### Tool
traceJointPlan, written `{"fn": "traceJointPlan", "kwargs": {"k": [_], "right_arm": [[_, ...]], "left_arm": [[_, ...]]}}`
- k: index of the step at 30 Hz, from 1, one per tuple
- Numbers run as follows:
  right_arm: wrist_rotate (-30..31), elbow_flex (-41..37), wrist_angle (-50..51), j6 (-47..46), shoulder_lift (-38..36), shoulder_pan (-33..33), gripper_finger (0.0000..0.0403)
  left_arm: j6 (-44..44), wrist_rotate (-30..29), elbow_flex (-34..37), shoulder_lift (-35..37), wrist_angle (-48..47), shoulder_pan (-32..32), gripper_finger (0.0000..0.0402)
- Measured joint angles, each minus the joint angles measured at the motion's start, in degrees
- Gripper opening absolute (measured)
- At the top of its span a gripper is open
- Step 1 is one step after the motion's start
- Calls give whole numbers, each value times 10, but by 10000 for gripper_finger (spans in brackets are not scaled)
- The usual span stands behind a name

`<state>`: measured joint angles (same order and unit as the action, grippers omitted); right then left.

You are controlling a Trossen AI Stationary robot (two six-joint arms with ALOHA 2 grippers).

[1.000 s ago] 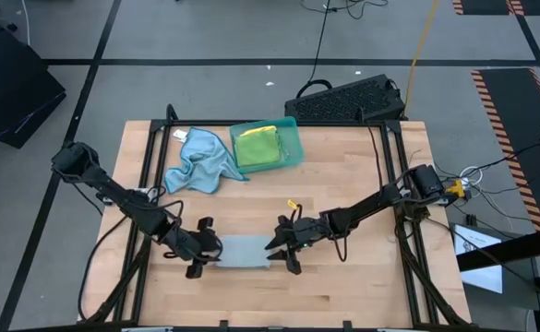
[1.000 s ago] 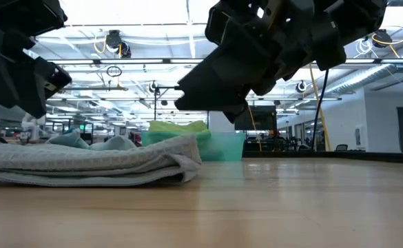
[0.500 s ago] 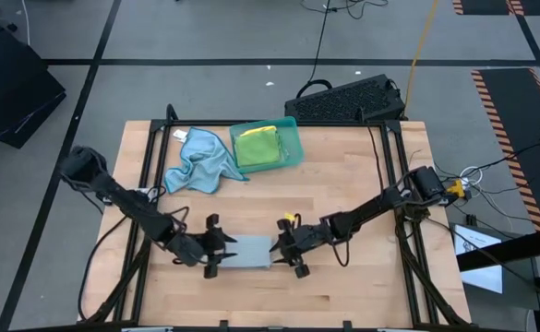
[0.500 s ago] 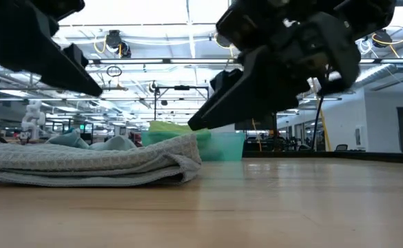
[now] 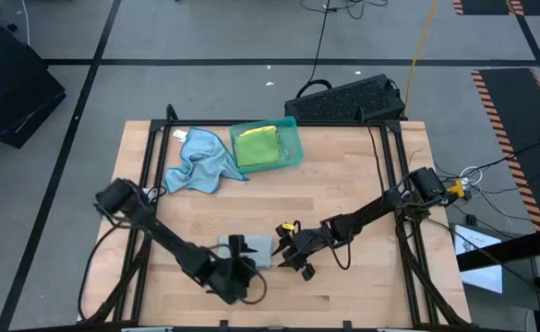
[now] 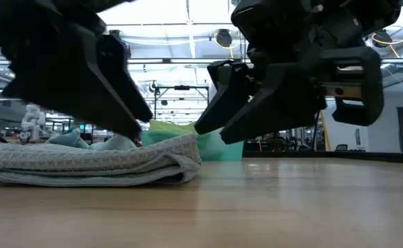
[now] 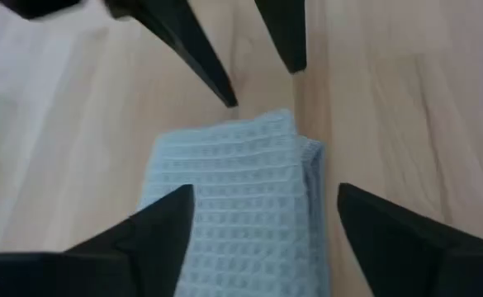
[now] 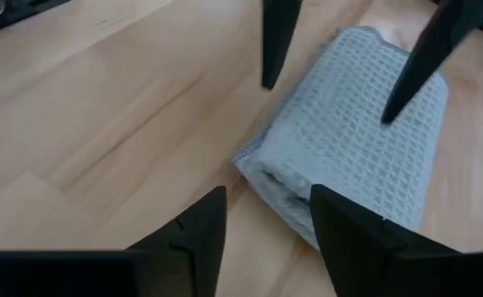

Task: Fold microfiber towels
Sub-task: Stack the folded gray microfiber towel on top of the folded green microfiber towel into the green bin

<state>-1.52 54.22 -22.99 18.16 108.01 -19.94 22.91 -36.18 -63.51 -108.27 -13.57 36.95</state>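
Grey towel (image 5: 251,247): folded into a small thick pad, lying flat on the tabletop (image 5: 343,175) near its front edge. Waffle texture shows in both wrist views (image 7: 233,206) (image 8: 357,132); in the low view (image 6: 91,162) the layered fold faces the camera.

Left gripper (image 5: 242,274): just in front of the grey towel, above it, fingers spread wide on either side of the pad in its wrist view, gripping nothing.

Right gripper (image 5: 293,258): just beside the grey towel on its right, fingers parted, pinching nothing; the pad's folded end lies just ahead of its fingertips in its wrist view.

Blue towel (image 5: 200,161): crumpled, unfolded, well behind the grey towel toward the back left of the tabletop.

Tray (image 5: 293,138): teal, touching the blue towel's right side, well behind the grey towel.

Green towel (image 5: 258,146): folded, lying inside the tray, a yellow edge showing at its top.

Case with a carry handle: dark, behind the tabletop, beyond the tray.
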Motion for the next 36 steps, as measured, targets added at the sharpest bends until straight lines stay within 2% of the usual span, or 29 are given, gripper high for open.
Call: {"fn": "traceJointPlan", "kwargs": {"k": [3,6,9,13,20,29,36], "right_arm": [[1,0,-2,16,0,-4,202],[19,0,-2,29,0,-8,234],[48,1,-21,51,15,-9,251],[86,6,-31,74,38,-8,252],[121,7,-37,131,44,-8,248],[101,7,-41,212,51,-2,248],[88,16,-41,264,60,11,247]], "left_arm": [[24,16,-53,-36,-69,0,327],[70,35,-81,-45,-148,4,335],[120,38,-90,-27,-188,6,322],[137,45,-90,3,-206,10,288],[140,47,-46,3,-183,10,247],[152,70,36,5,-109,-9,250],[135,74,59,6,-72,-23,250]]}}
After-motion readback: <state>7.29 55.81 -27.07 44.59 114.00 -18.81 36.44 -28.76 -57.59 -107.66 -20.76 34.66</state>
